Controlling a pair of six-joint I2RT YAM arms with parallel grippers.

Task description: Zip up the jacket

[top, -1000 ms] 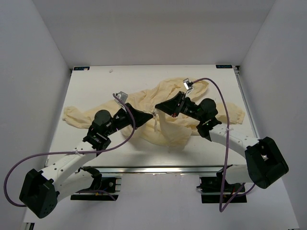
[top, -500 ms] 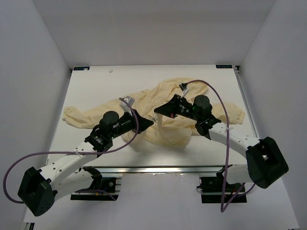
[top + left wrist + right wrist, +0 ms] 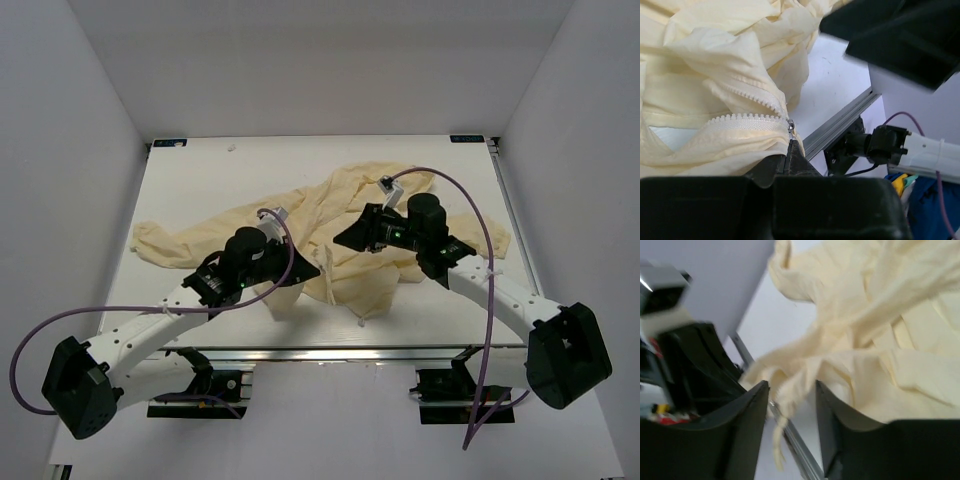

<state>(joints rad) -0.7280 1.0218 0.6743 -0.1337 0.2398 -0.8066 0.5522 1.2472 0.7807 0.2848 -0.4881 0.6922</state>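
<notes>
Jacket (image 3: pixel 340 195) lies crumpled across the middle of the white desk (image 3: pixel 200 165). One sleeve runs toward the left edge, the other toward the right edge, and a bunched part sits close to the near edge.

Left gripper (image 3: pixel 308 270) is over the near-middle of the desk. Its jaws are closed tight, pinching a fold of cream fabric right under the zipper slider (image 3: pixel 790 125). Two rows of zipper teeth (image 3: pixel 745 119) run into the slider from the left in the left wrist view.

Right gripper (image 3: pixel 345 238) is just beside the left one, on its far-right side; the two are near, not touching. Its jaws are partway closed with a bunched strip of jacket beyond their tips, not between them. The right wrist view is blurred. There the fabric stretches away up and to the right, and a thin pale strand (image 3: pixel 777 440) dangles below the jaws.
</notes>
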